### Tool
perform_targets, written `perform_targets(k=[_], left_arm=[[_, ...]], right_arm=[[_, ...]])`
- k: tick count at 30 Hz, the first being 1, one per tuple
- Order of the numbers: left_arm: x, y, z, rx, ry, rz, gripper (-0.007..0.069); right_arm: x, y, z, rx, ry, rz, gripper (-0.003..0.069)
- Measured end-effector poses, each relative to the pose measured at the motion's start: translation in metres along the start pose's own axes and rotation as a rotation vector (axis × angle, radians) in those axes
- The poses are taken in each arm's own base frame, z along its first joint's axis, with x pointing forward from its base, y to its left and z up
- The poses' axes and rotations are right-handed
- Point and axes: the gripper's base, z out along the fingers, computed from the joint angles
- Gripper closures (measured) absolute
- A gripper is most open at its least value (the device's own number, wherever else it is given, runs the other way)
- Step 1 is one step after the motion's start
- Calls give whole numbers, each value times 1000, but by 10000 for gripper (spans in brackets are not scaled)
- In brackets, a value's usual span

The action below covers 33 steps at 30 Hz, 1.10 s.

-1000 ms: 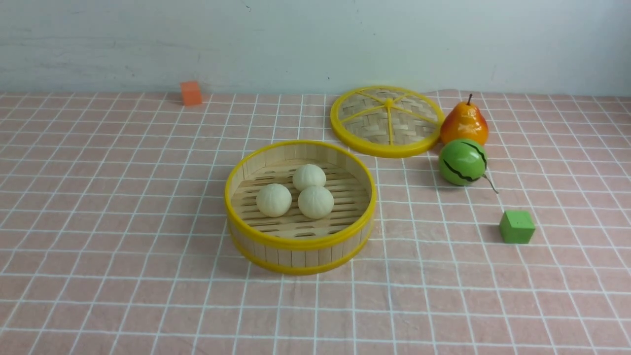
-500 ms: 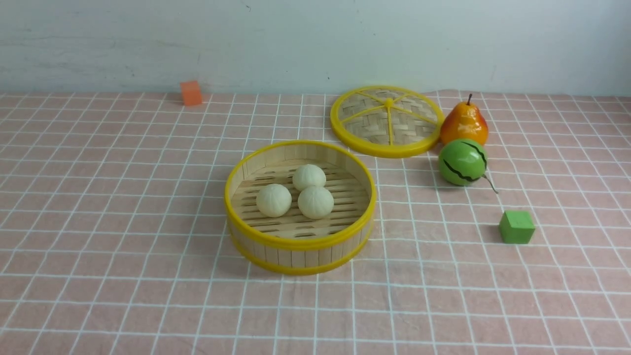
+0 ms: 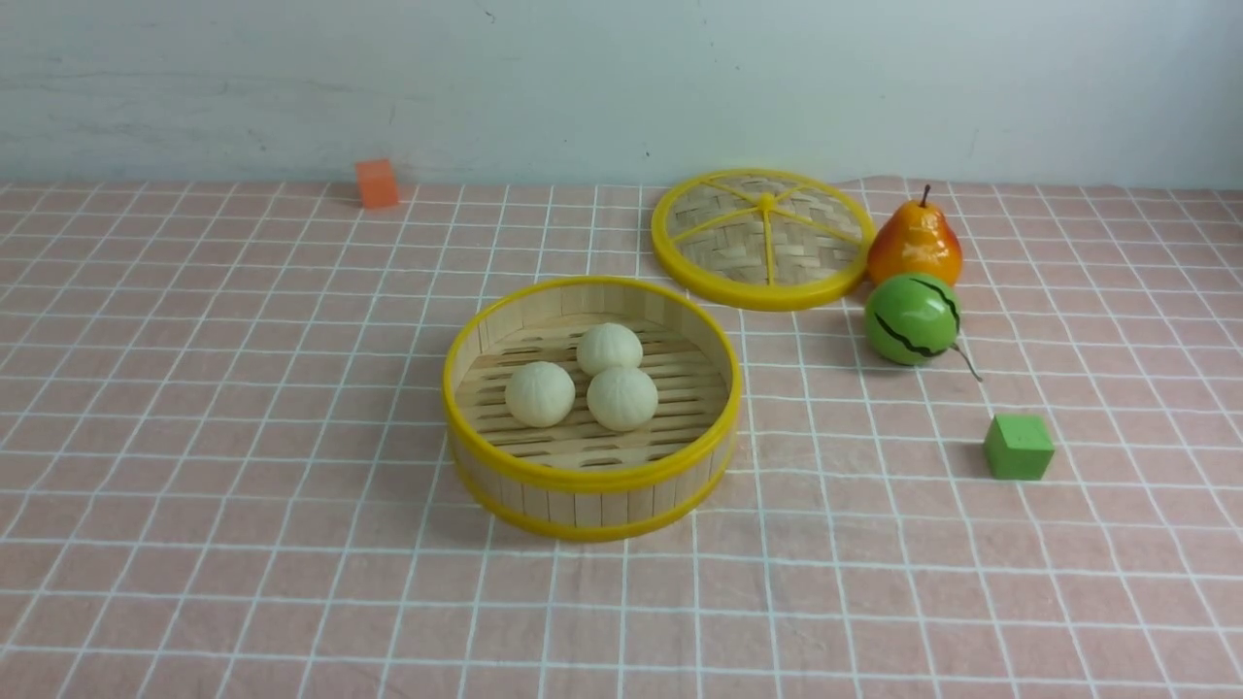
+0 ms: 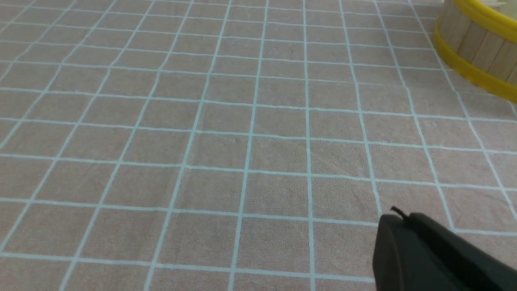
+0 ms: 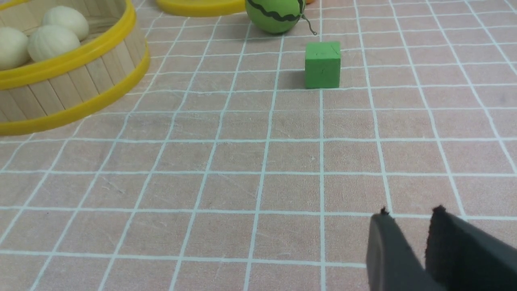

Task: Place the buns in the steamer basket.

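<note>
Nearest: my right gripper (image 5: 408, 214), jaws slightly parted, empty, over bare cloth. My left gripper (image 4: 398, 220): one dark finger visible, state unclear. Farther, between both arms: steamer basket (image 3: 590, 481), holding all three buns (image 3: 621, 398). No bun lies outside; task appears complete.

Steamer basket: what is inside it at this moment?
Three buns sit on the slatted floor of the steamer basket, clustered together; nothing else shows inside. The near wall hides a strip of the floor, and the floor beneath the buns is covered.
</note>
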Motion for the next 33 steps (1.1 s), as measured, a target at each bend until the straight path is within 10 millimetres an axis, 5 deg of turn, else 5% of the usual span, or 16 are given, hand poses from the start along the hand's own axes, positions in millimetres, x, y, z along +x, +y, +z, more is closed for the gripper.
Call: perform_targets(k=[33], left_arm=[[0,-4,0,72,4,24,628]], right_arm=[[0,0,0,0,0,0,451]])
